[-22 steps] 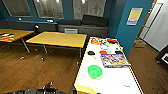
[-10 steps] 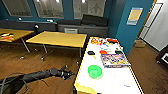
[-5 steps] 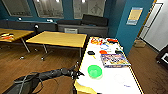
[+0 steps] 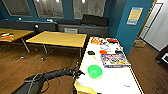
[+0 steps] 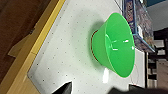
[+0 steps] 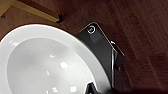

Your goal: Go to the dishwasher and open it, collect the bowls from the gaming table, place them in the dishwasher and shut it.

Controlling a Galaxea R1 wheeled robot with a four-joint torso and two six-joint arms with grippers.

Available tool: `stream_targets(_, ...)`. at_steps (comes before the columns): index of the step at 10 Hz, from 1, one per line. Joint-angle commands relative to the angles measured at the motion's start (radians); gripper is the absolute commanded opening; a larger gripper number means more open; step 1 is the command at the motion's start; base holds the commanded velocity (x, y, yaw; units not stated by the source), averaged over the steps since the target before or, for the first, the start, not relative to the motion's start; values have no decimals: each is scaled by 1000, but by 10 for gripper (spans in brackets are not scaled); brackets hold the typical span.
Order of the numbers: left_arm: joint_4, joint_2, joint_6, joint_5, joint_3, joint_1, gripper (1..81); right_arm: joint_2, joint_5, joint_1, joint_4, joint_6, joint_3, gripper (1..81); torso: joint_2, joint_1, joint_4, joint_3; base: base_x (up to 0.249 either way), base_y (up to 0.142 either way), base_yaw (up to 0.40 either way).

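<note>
One green bowl point(image 4: 95, 71), no legible writing

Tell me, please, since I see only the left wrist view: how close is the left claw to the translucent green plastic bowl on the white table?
Observer: In the head view the left claw is at the left edge of the long white-topped table, right beside the translucent green plastic bowl. I see no contact.
Operator: Thank you. Could you say what shows by the right arm?
Observer: The right wrist view has a glossy white round bowl close up, above a dark wooden floor. I cannot tell whether it is held.
</note>
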Motion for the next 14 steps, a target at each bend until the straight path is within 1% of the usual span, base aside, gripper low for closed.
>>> stream_targets(1, -1, 26, -47, 39, -100, -187, 811, -44, -49, 31, -15, 0, 17, 10, 0, 0, 0, 0, 0, 0, 0)
stream_targets(2, 2, 51, -47, 42, -141, -193, 811, -44, -49, 31, -15, 0, 17, 10, 0, 0, 0, 0, 0, 0, 0)
stream_targets(5, 54, 117, -47, 56, -215, -196, 811, -41, -49, 31, -16, -2, 16, 10, 0, 0, 0, 0, 0, 0, 0)
stream_targets(6, 72, 134, -47, 63, -229, -196, 811, -43, -48, 31, -18, -3, 16, 10, 0, 0, -33, 0, 0, 0, 0)
stream_targets(7, 74, 143, -47, 70, -237, -196, 811, -41, -49, 31, -18, -3, 16, 10, 0, 0, -39, 0, 0, 0, 0)
stream_targets(8, 75, 146, -47, 70, -237, -196, 811, -41, -49, 31, -18, -5, 16, 10, 0, 0, -15, 0, 0, 0, 0)
stream_targets(9, 80, 149, -49, 70, -237, -197, 811, -41, -48, 31, -18, -7, 17, 10, 0, 0, -29, 0, 0, 0, 0)
stream_targets(10, 80, 152, -49, 70, -237, -197, 811, -43, -49, 31, -18, -8, 19, 10, 0, 0, -31, 0, 0, 0, 0)
stream_targets(11, 80, 163, -53, 68, -246, -197, 811, -43, -49, 31, -18, -10, 19, 10, 0, 0, -30, 0, 0, 0, 0)
stream_targets(12, 80, 180, -64, 68, -271, -198, 811, -43, -48, 31, -18, -11, 20, 10, 0, 0, -31, 0, 0, 0, 0)
stream_targets(13, 80, 197, -65, 68, -292, -199, 811, -41, -48, 30, -18, -11, 19, 10, 0, 0, -69, 0, 0, 0, 0)
stream_targets(14, 80, 214, -65, 68, -314, -199, 811, -40, -48, 28, -18, -11, 16, 10, 0, 0, -74, 0, 0, 0, 0)
